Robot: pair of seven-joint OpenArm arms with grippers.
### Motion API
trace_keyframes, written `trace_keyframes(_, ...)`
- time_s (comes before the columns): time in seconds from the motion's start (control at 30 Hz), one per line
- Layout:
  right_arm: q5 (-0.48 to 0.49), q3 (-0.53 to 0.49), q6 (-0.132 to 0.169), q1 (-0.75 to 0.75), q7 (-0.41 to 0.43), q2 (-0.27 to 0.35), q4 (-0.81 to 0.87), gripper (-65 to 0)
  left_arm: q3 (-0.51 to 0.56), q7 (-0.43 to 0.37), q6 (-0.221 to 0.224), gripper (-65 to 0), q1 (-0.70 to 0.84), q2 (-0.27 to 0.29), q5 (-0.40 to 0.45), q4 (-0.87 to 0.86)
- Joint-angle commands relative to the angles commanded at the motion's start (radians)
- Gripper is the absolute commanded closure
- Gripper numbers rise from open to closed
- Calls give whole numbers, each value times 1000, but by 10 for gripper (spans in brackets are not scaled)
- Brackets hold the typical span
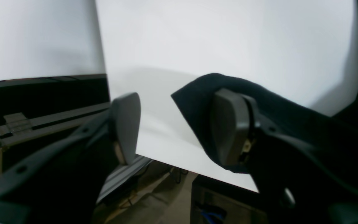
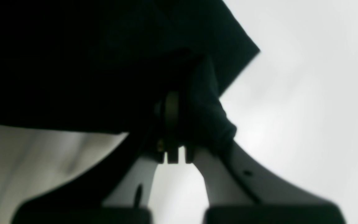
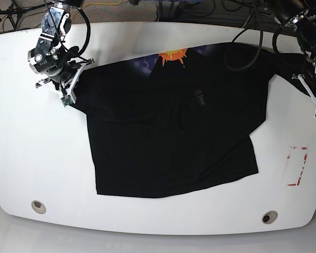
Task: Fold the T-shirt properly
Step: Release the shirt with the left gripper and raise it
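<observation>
The black T-shirt (image 3: 174,126) lies spread on the white table (image 3: 31,158), with an orange graphic at its far edge. At the base view's left sleeve, my right gripper (image 3: 73,83) holds the cloth. In the right wrist view this right gripper (image 2: 174,124) is shut on a bunched fold of the T-shirt (image 2: 73,62). My left gripper (image 3: 300,71) sits at the other sleeve. Up close, the left gripper (image 1: 179,127) is open, and a corner of the T-shirt (image 1: 197,99) reaches past the inner side of one of its fingers (image 1: 230,127), into the gap between the two.
Red marks (image 3: 297,166) are on the table near its right side. Two round holes (image 3: 38,206) (image 3: 269,216) sit by the front edge. Cables run behind the table. Beyond the table edge, the left wrist view shows a black case (image 1: 42,109) and the floor.
</observation>
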Motion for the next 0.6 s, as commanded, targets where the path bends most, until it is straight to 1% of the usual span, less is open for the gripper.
trace_keyframes(0.07, 0, 0, 0, 0, 0, -2, -2, 0, -2, 34, 0, -354, -20, -23, 0, 0)
trace_keyframes(0.13, 0, 0, 0, 0, 0, -2, -2, 0, -3, 51, 0, -356, -28, -34, -2, -2)
trace_keyframes(0.4, 0, 3, 0, 0, 0, -2, 0, 0, -6, 52, 0, -351, -26, -41, -17, -2)
trace_keyframes(0.6, 0, 2, 0, -3, 0, -2, 6, 0, -100, 54, 0, -351, -21, -40, -17, 9)
